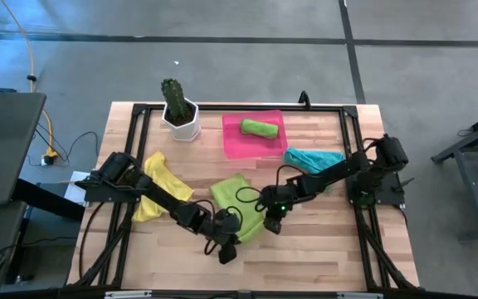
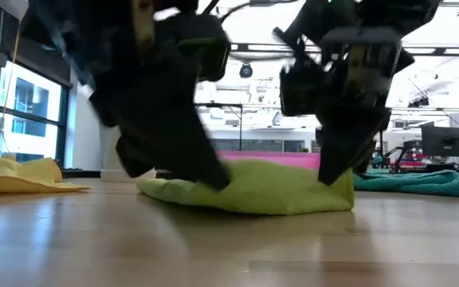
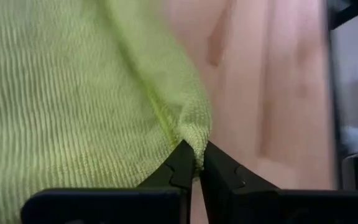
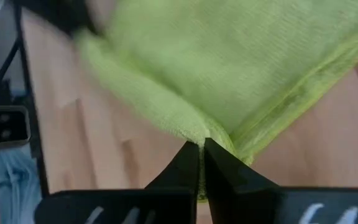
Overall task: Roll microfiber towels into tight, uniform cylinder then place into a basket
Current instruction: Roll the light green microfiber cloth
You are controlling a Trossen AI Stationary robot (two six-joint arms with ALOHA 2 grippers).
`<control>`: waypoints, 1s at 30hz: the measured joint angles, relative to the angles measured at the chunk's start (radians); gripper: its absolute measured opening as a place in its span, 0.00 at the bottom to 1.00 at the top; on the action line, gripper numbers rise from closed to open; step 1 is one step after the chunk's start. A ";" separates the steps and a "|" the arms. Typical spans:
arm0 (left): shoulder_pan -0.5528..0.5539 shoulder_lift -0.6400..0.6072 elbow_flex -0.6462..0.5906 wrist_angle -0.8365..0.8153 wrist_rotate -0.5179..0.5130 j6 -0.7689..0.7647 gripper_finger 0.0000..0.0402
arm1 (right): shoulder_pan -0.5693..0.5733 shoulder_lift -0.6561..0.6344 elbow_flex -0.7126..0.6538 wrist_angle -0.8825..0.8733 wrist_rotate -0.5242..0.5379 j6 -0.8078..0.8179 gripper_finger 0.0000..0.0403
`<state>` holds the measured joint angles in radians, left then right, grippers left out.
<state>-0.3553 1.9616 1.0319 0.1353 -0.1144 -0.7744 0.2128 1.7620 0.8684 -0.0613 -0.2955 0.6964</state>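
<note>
Nearest you, your left gripper is pinched tight on a corner of the flat lime green towel. Your right gripper is clamped on the neighbouring corner. The towel lies mid-table between the arms. Beyond it, the pink basket holds a rolled green towel; the yellow towel and teal towel lie off to either side.

Rolled towel inside basket

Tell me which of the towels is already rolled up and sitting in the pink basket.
The lime green towel in the pink basket. It is a rolled cylinder; the flat lime green one, the yellow one and the teal one lie unrolled on the table.
</note>
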 joint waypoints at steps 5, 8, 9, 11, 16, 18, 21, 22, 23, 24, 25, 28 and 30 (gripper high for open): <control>0.004 -0.015 0.001 -0.014 0.002 -0.038 0.02 | -0.024 0.048 0.002 0.014 -0.015 0.021 0.00; 0.006 -0.015 0.001 -0.064 -0.002 -0.088 0.02 | -0.028 0.049 0.002 0.018 -0.011 0.019 0.00; 0.006 -0.015 0.001 -0.089 -0.003 -0.105 0.02 | -0.029 0.049 0.002 0.023 -0.011 0.019 0.00; 0.007 -0.015 0.001 -0.140 -0.016 -0.140 0.02 | -0.029 0.049 0.002 0.033 -0.004 0.018 0.00; 0.008 -0.018 0.003 -0.183 -0.056 -0.229 0.02 | -0.029 0.049 0.002 0.038 0.044 0.002 0.00; 0.008 -0.018 0.003 -0.185 -0.059 -0.242 0.02 | -0.028 0.049 0.002 0.041 0.059 -0.016 0.00; 0.008 -0.018 0.004 -0.197 -0.058 -0.248 0.02 | -0.023 0.049 0.002 0.040 0.064 -0.106 0.00; 0.008 -0.019 0.004 -0.201 -0.056 -0.248 0.02 | -0.021 0.047 0.002 0.040 0.064 -0.158 0.01; 0.009 -0.019 0.004 -0.206 -0.054 -0.248 0.02 | -0.016 0.046 0.002 0.037 0.064 -0.218 0.03; 0.009 -0.019 0.005 -0.211 -0.054 -0.248 0.02 | -0.013 0.044 0.007 0.027 0.064 -0.272 0.05; 0.009 -0.019 0.004 -0.213 -0.054 -0.247 0.02 | -0.009 0.040 0.016 0.009 0.065 -0.324 0.08; 0.009 -0.019 0.004 -0.215 -0.054 -0.246 0.02 | 0.000 0.010 0.065 -0.083 0.068 -0.456 0.18; 0.009 -0.019 0.004 -0.214 -0.054 -0.245 0.02 | 0.003 -0.012 0.103 -0.165 0.068 -0.528 0.23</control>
<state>-0.3462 1.9427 1.0359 -0.0788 -0.1688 -1.0195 0.2161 1.7499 0.9715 -0.2262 -0.2272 0.1686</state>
